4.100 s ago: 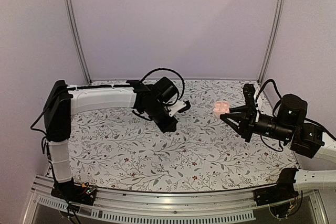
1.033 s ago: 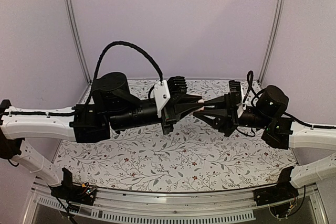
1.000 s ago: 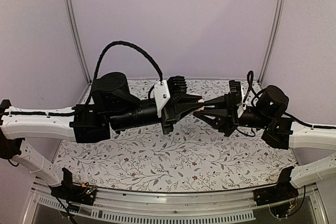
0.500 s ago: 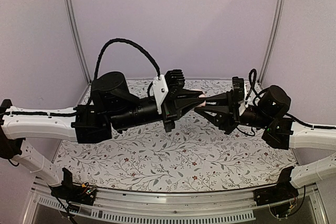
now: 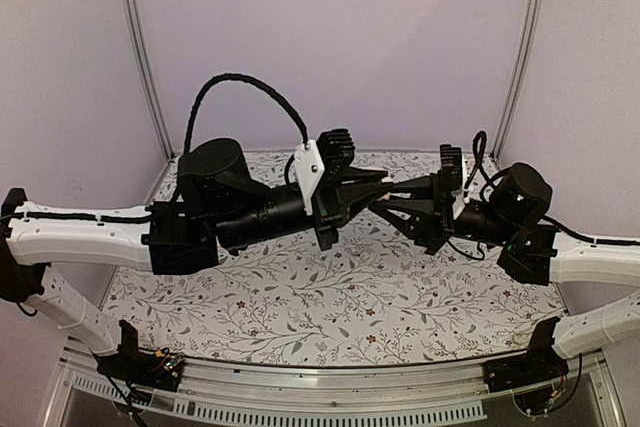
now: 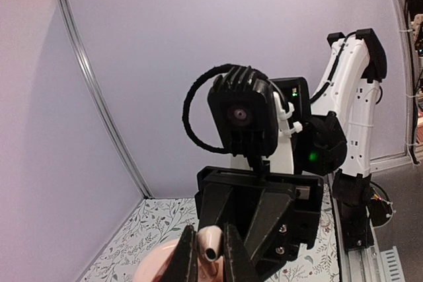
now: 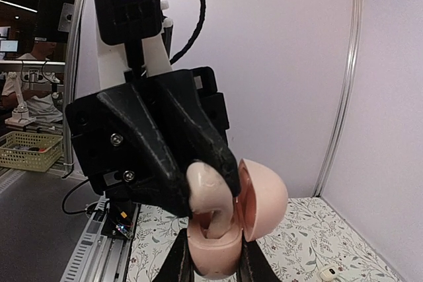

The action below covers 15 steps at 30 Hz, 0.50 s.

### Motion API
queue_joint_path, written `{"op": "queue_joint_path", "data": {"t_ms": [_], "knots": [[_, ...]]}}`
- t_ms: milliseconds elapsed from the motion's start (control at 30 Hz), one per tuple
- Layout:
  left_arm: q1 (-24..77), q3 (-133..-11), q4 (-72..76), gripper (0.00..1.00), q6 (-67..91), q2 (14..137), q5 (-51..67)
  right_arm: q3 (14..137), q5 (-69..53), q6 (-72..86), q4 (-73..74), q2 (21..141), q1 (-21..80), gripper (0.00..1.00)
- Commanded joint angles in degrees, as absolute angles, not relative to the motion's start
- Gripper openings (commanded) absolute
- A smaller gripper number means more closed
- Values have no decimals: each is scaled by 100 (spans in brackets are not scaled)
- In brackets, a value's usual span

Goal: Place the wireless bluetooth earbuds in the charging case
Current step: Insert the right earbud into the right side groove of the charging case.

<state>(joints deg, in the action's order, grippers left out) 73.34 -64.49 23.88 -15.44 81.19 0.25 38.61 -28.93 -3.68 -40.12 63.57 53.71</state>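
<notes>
Right wrist — right jaws clamp case, base cut off | left jaws pinch earbud

Both arms reach in over the table, held above its flowered top. The left arm crosses the table's left edge and the right arm its right edge. The left gripper and the right gripper meet tip to tip over the table's middle, nearer its far side, the left tip slightly higher. What sits between the tips is a pink earbud and its case. A black cable arches above the left arm. Metal posts rise at the table's far corners, and a rail runs along its near edge.
</notes>
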Motion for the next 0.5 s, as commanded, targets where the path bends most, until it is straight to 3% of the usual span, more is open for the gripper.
{"op": "queue_joint_path", "data": {"t_ms": [0,467], "knots": [[7443,-6461,2225,4,-1402,8281,18,4005,-2642,-348,-4427,6338,5440,0],[7436,-6302,2129,5,-1214,8203,-244,3859,-2625,-386,-4773,6116,5458,0]]}}
